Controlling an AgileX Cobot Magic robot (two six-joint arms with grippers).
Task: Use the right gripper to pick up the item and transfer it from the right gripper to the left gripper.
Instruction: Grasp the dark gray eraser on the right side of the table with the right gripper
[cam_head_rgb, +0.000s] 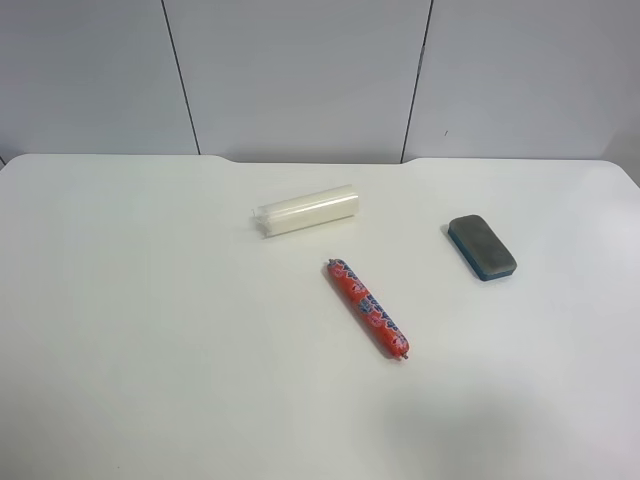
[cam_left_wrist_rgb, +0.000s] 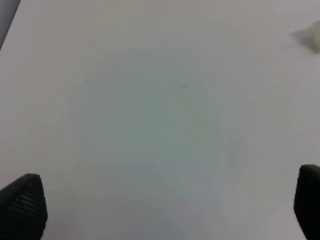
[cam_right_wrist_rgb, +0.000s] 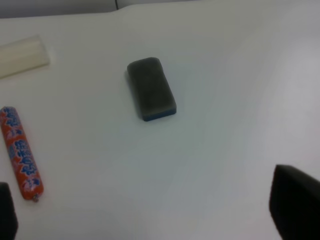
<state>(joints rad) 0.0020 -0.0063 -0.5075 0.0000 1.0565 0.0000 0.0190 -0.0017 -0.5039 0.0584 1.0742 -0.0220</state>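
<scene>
**A:** Exterior high?
**B:** One item (cam_head_rgb: 481, 246): a rounded-rectangular block with a dark grey felt top and a blue base showing along its edge. It lies flat on the white table (cam_head_rgb: 150, 330), toward the view's right and well apart from everything else. One white roll (cam_head_rgb: 306, 210) near centre. One red sausage tube (cam_head_rgb: 368, 308) near it, lower in the view, lying at a slant and not touching it. Three things total, one of each.

**A:** Right wrist?
**B:** Same three, one each. The item (cam_right_wrist_rgb: 151, 89) is mid-frame, flat, grey side up, with a blue strip at one end. The right gripper (cam_right_wrist_rgb: 150, 215) is spread wide with nothing between the jaws. Only its two black tips show, at the frame corners. It's clear of the item, no contact.

**A:** Left wrist?
**B:** The left gripper (cam_left_wrist_rgb: 165, 202) is also spread wide and holds nothing. Two black fingertips (cam_left_wrist_rgb: 22, 205) with a mesh texture sit over bare table. There's a pale blur (cam_left_wrist_rgb: 315, 37) at the frame edge; I can't tell what it is.
</scene>
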